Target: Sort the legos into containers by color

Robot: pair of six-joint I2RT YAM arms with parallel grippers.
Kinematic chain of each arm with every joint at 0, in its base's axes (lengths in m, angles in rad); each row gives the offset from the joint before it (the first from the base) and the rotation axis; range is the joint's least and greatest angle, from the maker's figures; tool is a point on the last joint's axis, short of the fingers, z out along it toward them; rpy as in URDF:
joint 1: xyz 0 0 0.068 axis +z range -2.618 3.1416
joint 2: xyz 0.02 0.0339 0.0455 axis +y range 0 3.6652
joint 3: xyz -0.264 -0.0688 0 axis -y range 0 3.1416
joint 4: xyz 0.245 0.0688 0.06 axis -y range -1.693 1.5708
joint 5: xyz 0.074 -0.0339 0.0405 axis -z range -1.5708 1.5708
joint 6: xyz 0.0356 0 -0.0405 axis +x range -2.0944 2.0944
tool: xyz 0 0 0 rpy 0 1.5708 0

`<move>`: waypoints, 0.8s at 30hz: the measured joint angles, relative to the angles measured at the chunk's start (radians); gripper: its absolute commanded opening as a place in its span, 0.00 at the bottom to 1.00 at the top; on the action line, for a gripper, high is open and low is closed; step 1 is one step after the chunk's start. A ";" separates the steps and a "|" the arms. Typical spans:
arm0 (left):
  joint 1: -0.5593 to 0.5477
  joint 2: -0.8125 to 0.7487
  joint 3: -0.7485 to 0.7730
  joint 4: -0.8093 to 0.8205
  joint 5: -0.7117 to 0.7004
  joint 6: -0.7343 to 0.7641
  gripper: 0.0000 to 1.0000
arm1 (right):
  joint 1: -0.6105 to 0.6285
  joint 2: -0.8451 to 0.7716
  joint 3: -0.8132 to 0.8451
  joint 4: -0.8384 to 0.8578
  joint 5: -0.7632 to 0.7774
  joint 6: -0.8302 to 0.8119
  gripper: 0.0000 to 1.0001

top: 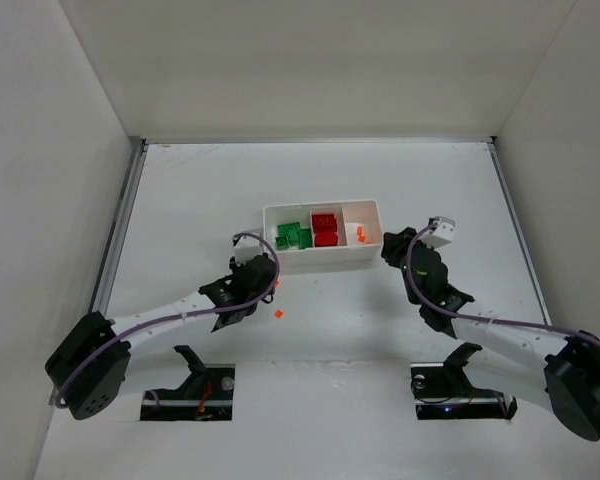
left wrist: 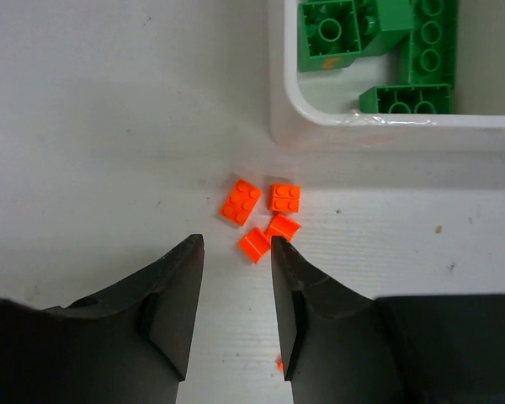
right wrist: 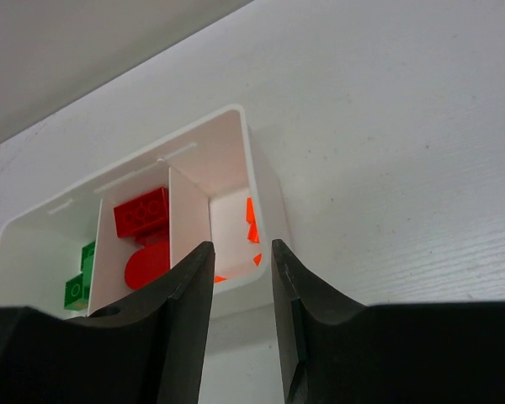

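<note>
Green bricks [top: 293,236] and red bricks [top: 325,228] are binned; some orange bricks [left wrist: 284,198] lie outside the tray [top: 320,258], others in it, with left gripper [left wrist: 236,244] and right gripper [right wrist: 242,248] slightly parted, empty.

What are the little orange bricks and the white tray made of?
Orange bricks: probably hard plastic, smooth and a bit shiny, with moulded studs on top. Tray: probably thin white plastic, glossy, since its rounded rim catches the light.
</note>
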 measured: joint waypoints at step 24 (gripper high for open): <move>0.102 0.237 -0.011 0.224 0.100 0.085 0.32 | 0.046 0.063 0.035 0.021 -0.035 -0.027 0.40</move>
